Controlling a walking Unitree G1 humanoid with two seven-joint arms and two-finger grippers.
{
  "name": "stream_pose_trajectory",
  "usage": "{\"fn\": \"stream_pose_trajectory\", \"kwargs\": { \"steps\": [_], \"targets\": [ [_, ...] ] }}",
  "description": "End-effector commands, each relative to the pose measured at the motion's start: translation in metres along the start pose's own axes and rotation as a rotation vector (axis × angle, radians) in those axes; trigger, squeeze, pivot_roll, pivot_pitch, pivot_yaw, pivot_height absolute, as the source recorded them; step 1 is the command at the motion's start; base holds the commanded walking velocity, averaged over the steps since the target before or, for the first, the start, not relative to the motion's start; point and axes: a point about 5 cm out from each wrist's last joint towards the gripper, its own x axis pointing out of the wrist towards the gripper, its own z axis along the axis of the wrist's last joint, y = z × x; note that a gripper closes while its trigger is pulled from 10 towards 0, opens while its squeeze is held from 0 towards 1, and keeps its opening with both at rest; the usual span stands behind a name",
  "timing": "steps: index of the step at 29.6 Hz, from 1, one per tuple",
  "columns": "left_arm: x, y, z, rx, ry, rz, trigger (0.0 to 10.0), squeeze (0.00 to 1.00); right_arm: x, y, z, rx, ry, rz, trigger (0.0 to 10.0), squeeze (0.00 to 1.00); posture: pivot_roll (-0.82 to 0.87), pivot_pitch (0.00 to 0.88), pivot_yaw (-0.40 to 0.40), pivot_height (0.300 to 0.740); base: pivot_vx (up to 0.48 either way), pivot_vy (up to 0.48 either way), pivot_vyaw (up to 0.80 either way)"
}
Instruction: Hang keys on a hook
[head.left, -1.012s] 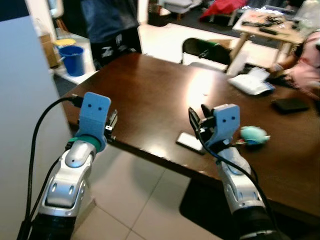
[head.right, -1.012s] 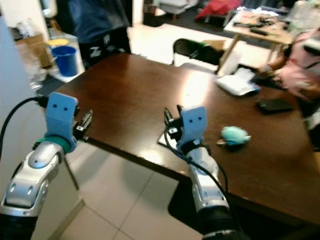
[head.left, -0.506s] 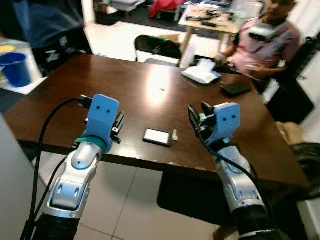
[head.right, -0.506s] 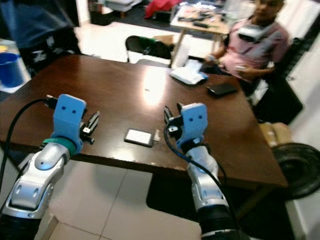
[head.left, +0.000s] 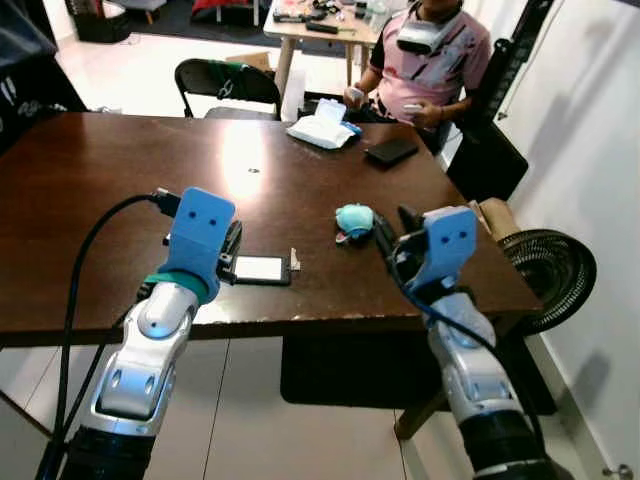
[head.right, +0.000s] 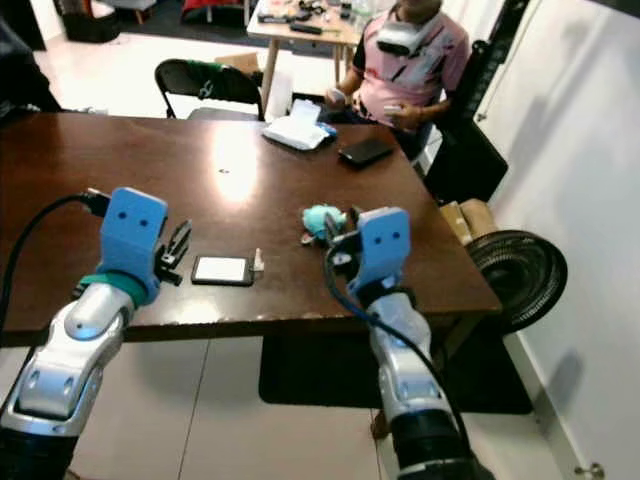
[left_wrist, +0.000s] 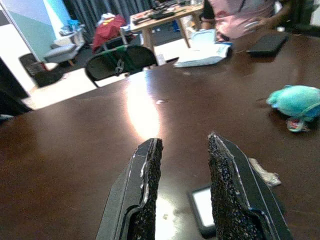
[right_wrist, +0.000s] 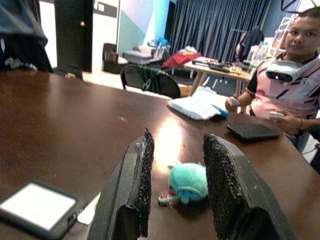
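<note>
Since a second ago your head camera has swung round, so you now see the right end of the dark worktop rather than its left corner; the things on it lie as they did. Your left end effector hovers over the worktop's near edge with its fingers spread and nothing between them. Your right end effector hangs over the near right part, likewise released and empty. The keys, on a teal plush keychain, lie on the worktop toward its right edge, just beyond the right end effector and apart from it. A small screen device lies flat near the near edge, between the two end effectors. At the far right corner sit a white packet and a black wallet, with a seated person behind them.
</note>
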Motion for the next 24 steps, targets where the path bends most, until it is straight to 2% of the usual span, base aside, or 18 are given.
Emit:
{"fn": "stream_pose_trajectory", "kwargs": {
  "steps": [1, 19, 24],
  "targets": [
    [-0.0004, -0.0003, -0.0048, 0.008, 0.011, 0.009, 10.0, 0.00, 0.0000, 0.0001, 0.0000, -0.002, -0.004, 0.003, 10.0, 0.00, 0.08, 0.046, 0.034, 0.740, 0.465, 0.000, 0.00],
    [0.0005, 0.0002, -0.0048, 0.007, 0.004, 0.019, 10.0, 0.00, 0.0005, -0.0018, 0.0004, -0.002, -0.008, 0.006, 10.0, 0.00, 0.08, 0.038, 0.031, 0.740, 0.469, 0.000, -0.07],
    [0.0007, 0.0008, -0.0074, 0.003, 0.018, 0.027, 10.0, 0.00, 0.0006, -0.0017, 0.0003, -0.004, -0.010, 0.007, 10.0, 0.00, 0.08, 0.028, 0.031, 0.740, 0.345, 0.000, 0.00]
  ]
}}
